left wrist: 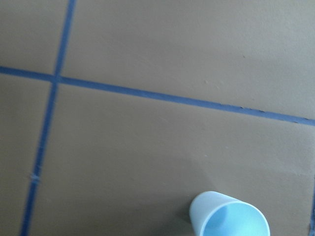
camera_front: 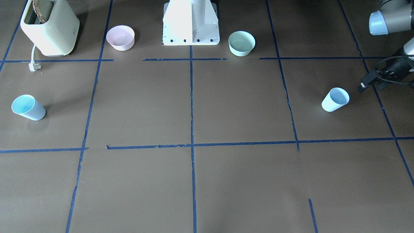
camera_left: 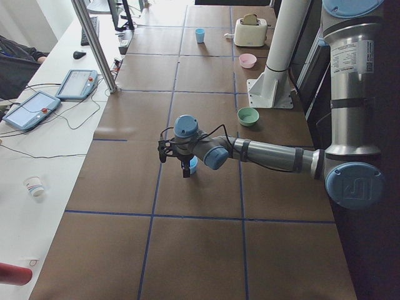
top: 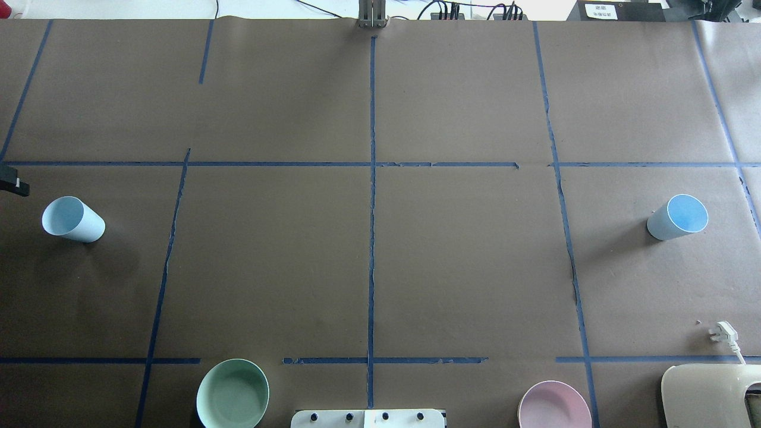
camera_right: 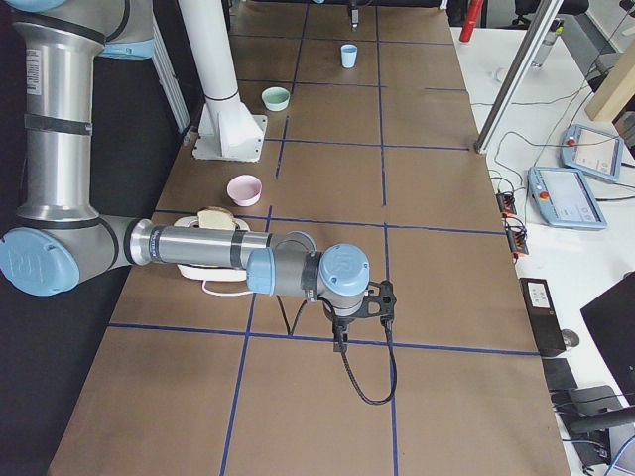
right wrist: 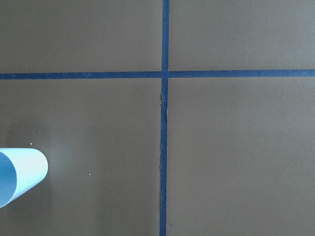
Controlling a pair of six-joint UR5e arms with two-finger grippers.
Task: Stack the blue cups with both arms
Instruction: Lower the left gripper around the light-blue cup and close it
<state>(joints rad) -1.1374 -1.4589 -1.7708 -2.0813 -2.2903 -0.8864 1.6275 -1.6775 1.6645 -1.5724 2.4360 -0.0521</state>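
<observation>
Two pale blue cups stand upright, far apart on the brown table. One cup [camera_front: 335, 99] is on my left side and also shows in the overhead view [top: 73, 219] and low in the left wrist view [left wrist: 229, 217]. My left gripper [camera_front: 372, 86] hovers just outside it toward the table's end, fingers apart and empty. The other cup [camera_front: 28, 107] is on my right side, seen from overhead [top: 678, 217] and at the left edge of the right wrist view [right wrist: 19, 174]. My right gripper [camera_right: 339, 335] points down near it; it is open.
A mint-green bowl [camera_front: 241, 43] and a pink bowl [camera_front: 120, 37] sit either side of the white pedestal base [camera_front: 190, 29]. A cream toaster [camera_front: 50, 27] with a loose plug [camera_front: 33, 65] stands at my right rear. Blue tape lines grid the table.
</observation>
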